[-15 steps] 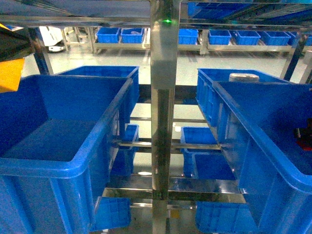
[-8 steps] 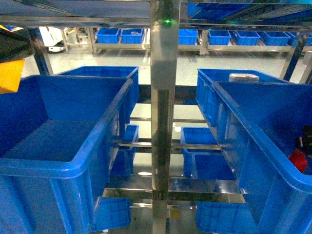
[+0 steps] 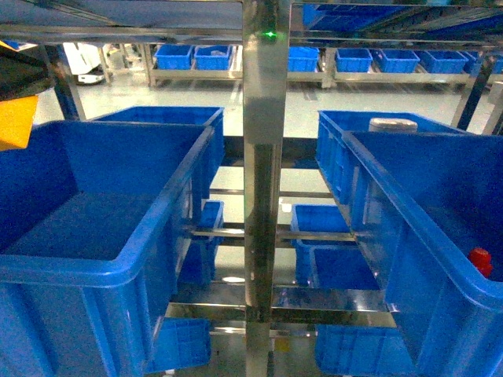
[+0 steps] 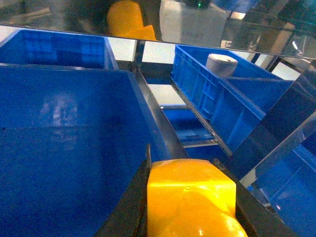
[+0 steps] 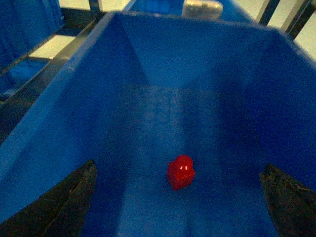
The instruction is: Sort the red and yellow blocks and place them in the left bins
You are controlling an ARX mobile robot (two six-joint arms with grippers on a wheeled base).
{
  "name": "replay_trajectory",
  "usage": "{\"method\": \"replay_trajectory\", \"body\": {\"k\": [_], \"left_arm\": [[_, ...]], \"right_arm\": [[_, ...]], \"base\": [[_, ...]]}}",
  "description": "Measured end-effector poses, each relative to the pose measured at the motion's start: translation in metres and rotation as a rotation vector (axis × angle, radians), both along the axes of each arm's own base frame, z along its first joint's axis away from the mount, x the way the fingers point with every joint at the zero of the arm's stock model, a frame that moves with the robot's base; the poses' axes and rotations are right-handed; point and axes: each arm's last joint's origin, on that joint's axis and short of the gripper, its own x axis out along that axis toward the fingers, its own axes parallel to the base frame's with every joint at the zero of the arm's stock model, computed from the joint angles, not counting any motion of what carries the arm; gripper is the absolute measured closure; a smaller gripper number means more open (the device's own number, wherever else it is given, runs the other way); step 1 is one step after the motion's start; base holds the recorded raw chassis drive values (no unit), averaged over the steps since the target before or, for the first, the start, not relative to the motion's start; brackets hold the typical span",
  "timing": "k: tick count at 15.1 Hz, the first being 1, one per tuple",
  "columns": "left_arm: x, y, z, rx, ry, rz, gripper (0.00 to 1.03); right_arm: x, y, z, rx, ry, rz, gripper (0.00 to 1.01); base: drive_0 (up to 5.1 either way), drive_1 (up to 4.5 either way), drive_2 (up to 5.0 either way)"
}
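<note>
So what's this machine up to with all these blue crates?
It is sorting toy bricks into crates. The left gripper is clamped on an orange-yellow plastic brick, beside the rim of the big blue plastic crate on the left. The right gripper hangs open above a small red plastic brick lying on the floor of the right-hand blue crate.

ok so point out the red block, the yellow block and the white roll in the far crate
red block (image 5: 180,172), right wrist view, on its front face below the stud
yellow block (image 4: 190,197), left wrist view, on its top face between the fingers
white roll (image 4: 220,64), left wrist view, on its side
</note>
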Motion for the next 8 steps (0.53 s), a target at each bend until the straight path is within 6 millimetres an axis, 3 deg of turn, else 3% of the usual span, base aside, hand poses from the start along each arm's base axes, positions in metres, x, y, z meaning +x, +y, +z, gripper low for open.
{"method": "replay_trajectory", "body": {"k": [2, 4, 8], "left_arm": [[0.000, 0.000, 0.000, 0.000, 0.000, 0.000, 0.77], [0.000, 0.000, 0.000, 0.000, 0.000, 0.000, 0.77], [0.000, 0.000, 0.000, 0.000, 0.001, 0.000, 0.77]], "right_arm": [[-0.060, 0.007, 0.020, -0.035, -0.071, -0.006, 0.03], [-0.103, 0.007, 0.021, -0.031, -0.042, -0.045, 0.03], [-0.118, 0.005, 0.043, -0.039, -0.156, -0.082, 0.03]], "base": [[0.0, 0.00, 0.0], [0.0, 0.00, 0.0], [0.0, 0.00, 0.0]]}}
